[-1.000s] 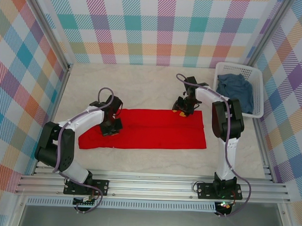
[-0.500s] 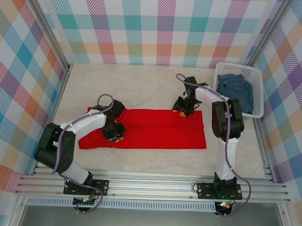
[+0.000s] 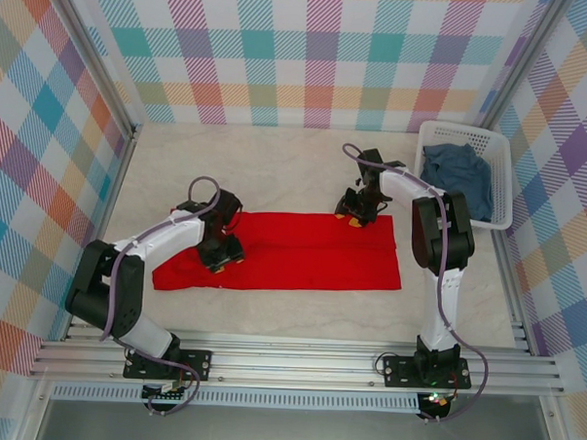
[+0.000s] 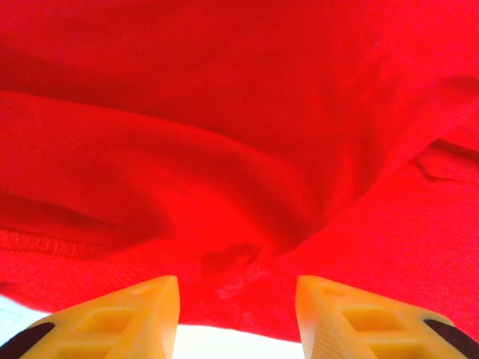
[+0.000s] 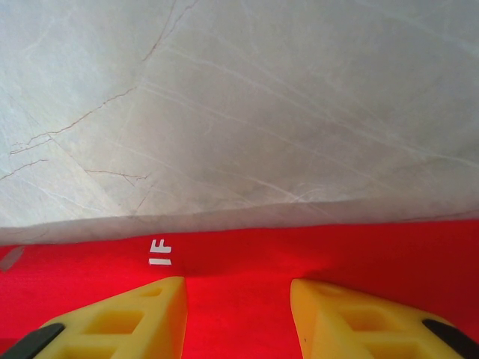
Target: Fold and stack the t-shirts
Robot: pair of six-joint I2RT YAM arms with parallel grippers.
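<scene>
Currently, the red t-shirt [image 3: 302, 252] is lying as a long folded strip on the table [image 3: 276, 171], while the blue-grey t-shirt [image 3: 458, 174] is sitting in the white basket [image 3: 453, 128]. The left gripper [image 3: 222, 258] is moving near the strip's left end, jaws parted around puckered cloth. The right gripper [image 3: 354, 218] is resting at the far edge, jaws likewise parted, beside white lettering [image 5: 159, 251] reading "IF".

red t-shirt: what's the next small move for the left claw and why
Probably close the left claw on the red t-shirt: its open fingers straddle a bunched cloth edge, and the right claw sits open at the far edge.
</scene>
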